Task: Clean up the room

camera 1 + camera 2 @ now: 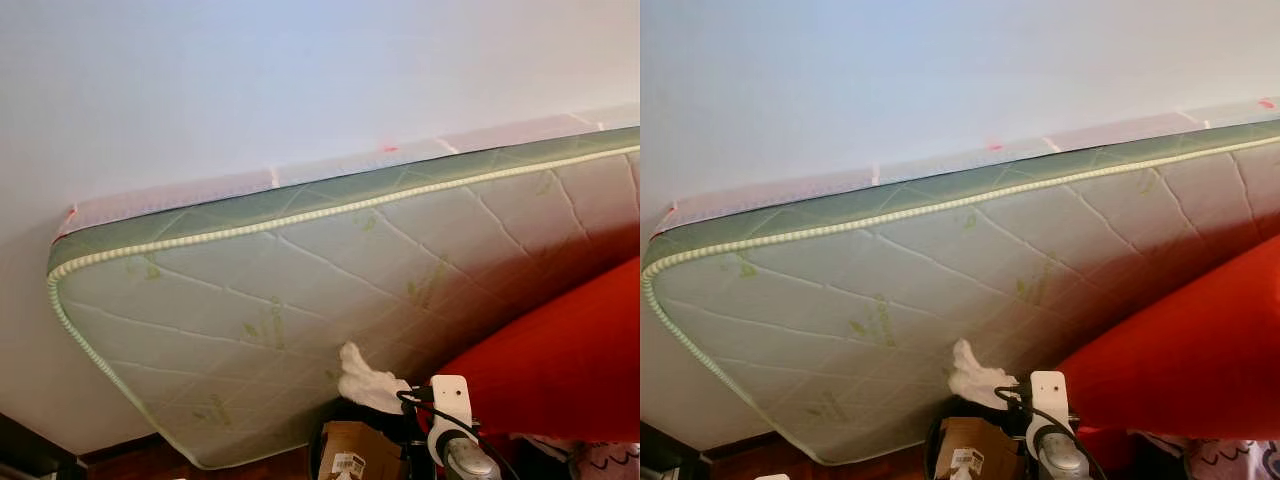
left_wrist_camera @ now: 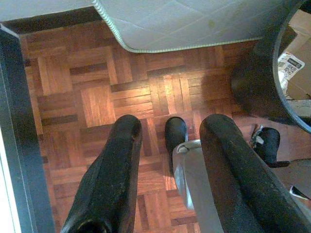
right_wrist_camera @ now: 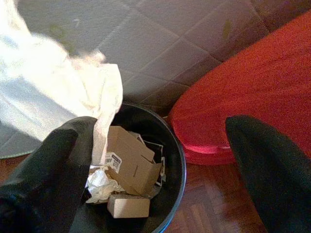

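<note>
The white tissue [image 3: 58, 82] is positioned directly above the black bin [image 3: 177, 165], which already contains cardboard scraps [image 3: 129, 162]. It is draped against one finger [image 3: 53, 170] of the right gripper [image 3: 160, 160], whose fingers are spread wide. The left gripper [image 2: 170, 179], fingers also spread, is hung over parquet floor [image 2: 97, 97], beside the mattress [image 1: 330, 290].

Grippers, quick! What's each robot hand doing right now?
Left gripper: open, empty, over the floor.
Right gripper: open above the bin, white tissue on one finger.
</note>
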Controlling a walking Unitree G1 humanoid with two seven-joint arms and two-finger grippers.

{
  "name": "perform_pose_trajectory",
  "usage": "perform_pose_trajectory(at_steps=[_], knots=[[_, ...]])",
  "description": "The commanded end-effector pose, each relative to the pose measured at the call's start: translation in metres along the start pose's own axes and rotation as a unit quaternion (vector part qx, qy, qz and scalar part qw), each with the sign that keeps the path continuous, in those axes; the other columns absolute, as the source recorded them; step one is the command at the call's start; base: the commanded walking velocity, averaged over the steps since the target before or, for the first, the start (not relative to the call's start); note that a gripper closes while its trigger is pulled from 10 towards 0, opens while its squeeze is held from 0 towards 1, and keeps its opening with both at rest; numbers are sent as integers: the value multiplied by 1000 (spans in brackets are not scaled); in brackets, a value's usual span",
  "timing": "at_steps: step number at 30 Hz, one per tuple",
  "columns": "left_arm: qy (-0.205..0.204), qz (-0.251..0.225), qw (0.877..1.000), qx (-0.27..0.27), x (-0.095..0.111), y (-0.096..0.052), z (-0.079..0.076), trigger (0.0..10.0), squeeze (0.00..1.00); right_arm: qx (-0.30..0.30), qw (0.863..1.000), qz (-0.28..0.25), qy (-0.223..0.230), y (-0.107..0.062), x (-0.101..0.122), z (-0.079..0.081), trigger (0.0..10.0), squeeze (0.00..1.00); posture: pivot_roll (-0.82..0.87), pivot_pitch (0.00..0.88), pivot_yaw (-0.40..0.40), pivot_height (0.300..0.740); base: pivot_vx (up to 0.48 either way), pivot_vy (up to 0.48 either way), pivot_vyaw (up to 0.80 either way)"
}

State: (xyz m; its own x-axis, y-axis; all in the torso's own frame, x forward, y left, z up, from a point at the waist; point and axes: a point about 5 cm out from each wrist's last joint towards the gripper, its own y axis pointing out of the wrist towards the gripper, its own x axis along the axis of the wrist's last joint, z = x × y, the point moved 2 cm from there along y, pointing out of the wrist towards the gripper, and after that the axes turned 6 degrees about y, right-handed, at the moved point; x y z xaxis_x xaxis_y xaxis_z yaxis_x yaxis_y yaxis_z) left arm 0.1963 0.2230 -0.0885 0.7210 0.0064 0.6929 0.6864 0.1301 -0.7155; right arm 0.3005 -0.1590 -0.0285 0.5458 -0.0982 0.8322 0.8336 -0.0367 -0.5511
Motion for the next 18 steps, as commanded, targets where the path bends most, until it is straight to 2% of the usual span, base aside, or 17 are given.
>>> perform_pose_trajectory(at_steps=[1, 3, 7, 8, 12, 16, 18], knots=[[5, 20, 1000, -1, -12, -3, 1, 10000, 0, 1, 1000, 10, 10, -1, -6, 1, 10000, 0, 58, 161, -24, 740, 0, 0, 0], [5, 20, 1000, -1, -12, -3, 1, 10000, 0, 7, 1000, 10, 12, -1, -5, 2, 10000, 0, 59, 163, -24, 740, 0, 0, 0], [4, 20, 1000, -1, -11, -3, 1, 10000, 0, 19, 998, 31, 52, 0, -8, 8, 10000, 0, 63, 163, -23, 740, 0, 0, 0], [4, 20, 1000, 0, -12, -3, 1, 10000, 0, 14, 997, 54, 46, -1, -13, 9, 10000, 0, 63, 164, -23, 740, 0, 0, 0], [4, 21, 1000, 0, -12, -3, 1, 10000, 0, -10, 996, 83, 6, -3, -24, 3, 10000, 0, 62, 165, -23, 740, 0, 0, 0], [4, 20, 1000, -1, -11, -3, 0, 10000, 0, -33, 993, 117, -10, -9, -42, -9, 10000, 0, 62, 165, -23, 740, 0, 0, 0], [4, 20, 1000, -1, -11, -3, 0, 10000, 0, -42, 991, 128, -5, -11, -47, -13, 10000, 0, 62, 166, -23, 740, 0, 0, 0]])
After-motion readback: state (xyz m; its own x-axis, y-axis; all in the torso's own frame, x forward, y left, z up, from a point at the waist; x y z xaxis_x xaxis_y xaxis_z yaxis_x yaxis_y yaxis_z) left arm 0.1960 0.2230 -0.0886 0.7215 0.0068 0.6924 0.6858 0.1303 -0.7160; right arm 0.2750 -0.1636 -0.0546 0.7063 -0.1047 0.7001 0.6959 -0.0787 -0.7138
